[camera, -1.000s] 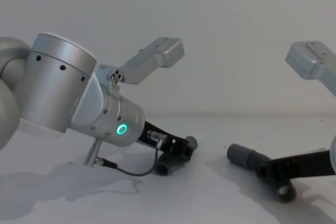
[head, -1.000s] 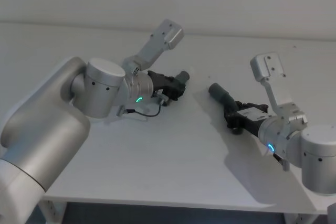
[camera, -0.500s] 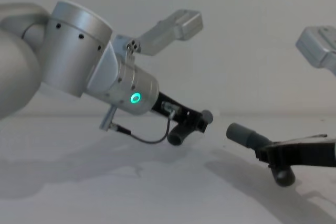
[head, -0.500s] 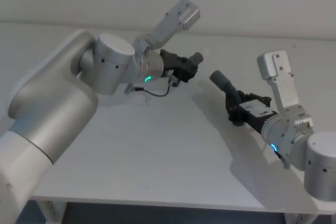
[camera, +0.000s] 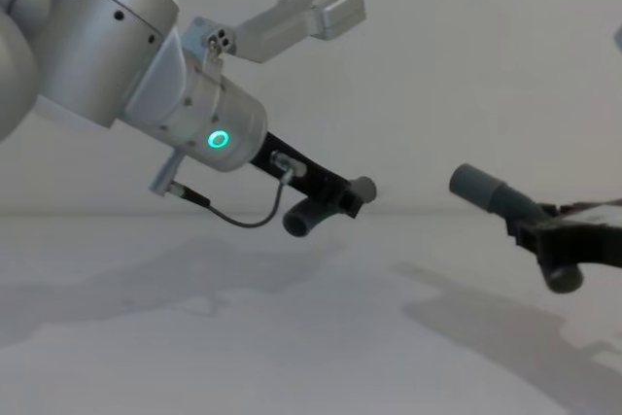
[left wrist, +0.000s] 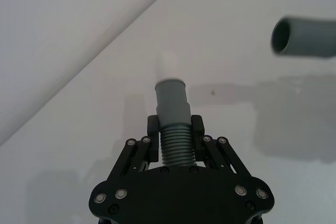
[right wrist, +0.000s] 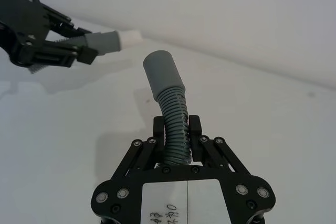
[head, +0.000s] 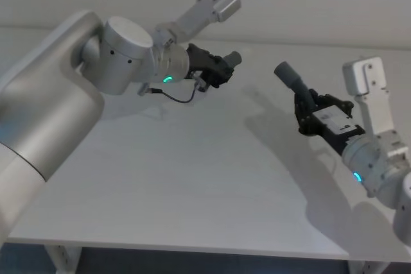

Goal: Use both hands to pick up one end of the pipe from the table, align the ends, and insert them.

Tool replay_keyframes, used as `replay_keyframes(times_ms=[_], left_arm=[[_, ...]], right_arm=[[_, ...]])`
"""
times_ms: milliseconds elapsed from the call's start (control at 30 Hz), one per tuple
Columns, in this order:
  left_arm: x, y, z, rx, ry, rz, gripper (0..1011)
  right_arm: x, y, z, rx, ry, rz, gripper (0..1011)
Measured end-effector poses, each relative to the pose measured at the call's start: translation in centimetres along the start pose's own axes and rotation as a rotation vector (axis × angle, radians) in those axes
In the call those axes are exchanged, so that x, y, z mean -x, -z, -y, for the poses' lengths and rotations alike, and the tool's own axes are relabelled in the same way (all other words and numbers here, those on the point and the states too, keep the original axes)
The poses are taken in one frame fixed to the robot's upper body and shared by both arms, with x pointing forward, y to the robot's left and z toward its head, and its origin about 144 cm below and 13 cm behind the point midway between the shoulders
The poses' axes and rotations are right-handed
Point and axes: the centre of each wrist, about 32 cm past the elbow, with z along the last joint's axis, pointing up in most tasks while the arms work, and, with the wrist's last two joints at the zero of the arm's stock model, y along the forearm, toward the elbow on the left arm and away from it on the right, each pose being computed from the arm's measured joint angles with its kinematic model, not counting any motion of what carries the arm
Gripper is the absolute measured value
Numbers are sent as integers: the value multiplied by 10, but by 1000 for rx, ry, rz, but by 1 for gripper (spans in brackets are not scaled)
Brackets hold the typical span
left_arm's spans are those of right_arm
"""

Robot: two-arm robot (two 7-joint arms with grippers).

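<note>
The bare white table (head: 192, 184) lies under both arms, and both pipe pieces are held in the air above it, with their shadows on the surface. Nearer to the robot, on its right side, the right gripper (head: 304, 108) has its two fingers pressed against the ribbed body of the right piece (right wrist: 173, 116), one finger on each side. This piece bends upward out of the fingers, and its smooth right cuff (right wrist: 161, 74) points up and toward the middle of the table. Farther away, on the left side, the left gripper (head: 217, 70) pinches the left piece (left wrist: 174, 142) in the same way, on the ribs just behind the left cuff (left wrist: 170, 98). A narrower white tip (left wrist: 168, 64) comes out of this cuff and points toward the right piece. In the chest view the other end of the left piece hangs down below the fingers. The two cuffs face each other across a clear gap and do not touch; the open mouth of the right cuff is seen in the left wrist view.
</note>
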Motion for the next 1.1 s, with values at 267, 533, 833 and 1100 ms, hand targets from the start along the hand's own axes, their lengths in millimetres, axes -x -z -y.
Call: replay_keyframes(times_ms=[267, 533, 833, 1100], left_arm=[[-12, 5, -14, 2, 32, 36, 347], [-24, 11, -26, 45, 106, 75, 347], [-36, 13, -34, 112, 214, 124, 347], [-44, 13, -37, 153, 313, 165, 347]], right_arm=[[-28, 10, 7, -73, -52, 76, 262], [-54, 16, 13, -122, -146, 143, 262], [-75, 18, 15, -161, -260, 202, 262], [-91, 16, 15, -205, -374, 250, 262]])
